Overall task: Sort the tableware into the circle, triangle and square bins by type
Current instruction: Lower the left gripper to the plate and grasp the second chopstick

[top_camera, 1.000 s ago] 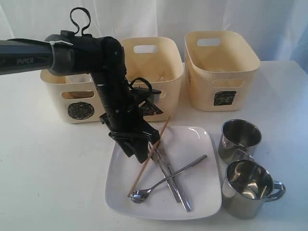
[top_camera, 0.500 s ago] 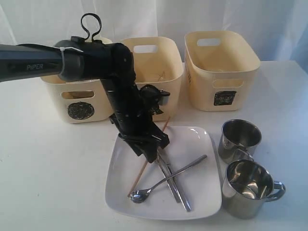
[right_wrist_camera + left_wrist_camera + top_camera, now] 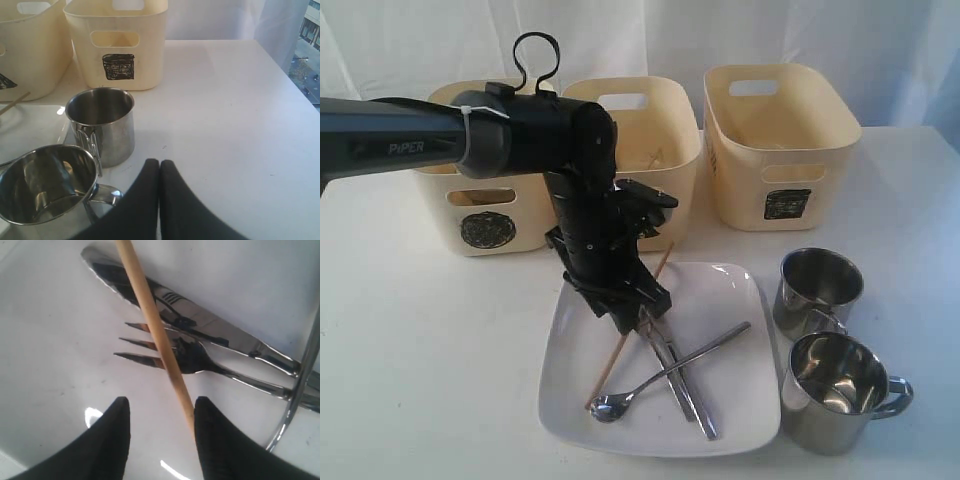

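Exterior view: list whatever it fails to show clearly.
- Cream plastic bins: contents hidden by their walls; the circle-marked bin is partly behind the black left arm.
- Steel fork: tines covered by the left gripper; only the left wrist view shows them.
- Right gripper: outside the frame.

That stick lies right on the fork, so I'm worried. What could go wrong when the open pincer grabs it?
The chopstick lies across the fork and knife, so the left pincer may catch the fork too. The stick sits close to one finger, so closing might roll it away on the smooth plate.
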You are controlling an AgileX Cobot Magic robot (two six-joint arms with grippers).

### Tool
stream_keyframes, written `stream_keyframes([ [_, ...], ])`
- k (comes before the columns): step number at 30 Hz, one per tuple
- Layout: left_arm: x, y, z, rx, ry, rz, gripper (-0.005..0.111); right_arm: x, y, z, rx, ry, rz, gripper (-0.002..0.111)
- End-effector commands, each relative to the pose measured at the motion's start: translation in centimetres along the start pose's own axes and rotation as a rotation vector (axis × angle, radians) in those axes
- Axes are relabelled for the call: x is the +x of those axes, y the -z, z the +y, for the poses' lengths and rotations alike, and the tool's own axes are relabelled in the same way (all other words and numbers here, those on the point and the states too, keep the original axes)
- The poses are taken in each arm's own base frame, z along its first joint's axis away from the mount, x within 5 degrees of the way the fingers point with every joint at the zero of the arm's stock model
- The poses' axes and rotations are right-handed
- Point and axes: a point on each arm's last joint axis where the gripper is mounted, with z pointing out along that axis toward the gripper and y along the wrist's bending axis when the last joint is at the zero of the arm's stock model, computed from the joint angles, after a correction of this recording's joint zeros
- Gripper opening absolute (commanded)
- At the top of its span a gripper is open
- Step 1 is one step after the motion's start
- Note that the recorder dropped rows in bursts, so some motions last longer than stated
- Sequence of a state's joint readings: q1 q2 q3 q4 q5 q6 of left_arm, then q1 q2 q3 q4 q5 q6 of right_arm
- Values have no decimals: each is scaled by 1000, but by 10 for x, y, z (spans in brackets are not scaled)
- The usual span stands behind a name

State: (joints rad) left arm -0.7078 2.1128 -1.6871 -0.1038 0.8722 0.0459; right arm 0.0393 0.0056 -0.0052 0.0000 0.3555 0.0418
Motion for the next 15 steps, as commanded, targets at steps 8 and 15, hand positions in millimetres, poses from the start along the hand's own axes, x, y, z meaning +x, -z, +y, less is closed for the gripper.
stream_keyframes([
  [8,1,1,-4,19,43,8,47,0,0,0,-1,4,-14,0],
  [15,1,1,-7,47,65,7,47,0,0,0,-1,4,-14,0],
])
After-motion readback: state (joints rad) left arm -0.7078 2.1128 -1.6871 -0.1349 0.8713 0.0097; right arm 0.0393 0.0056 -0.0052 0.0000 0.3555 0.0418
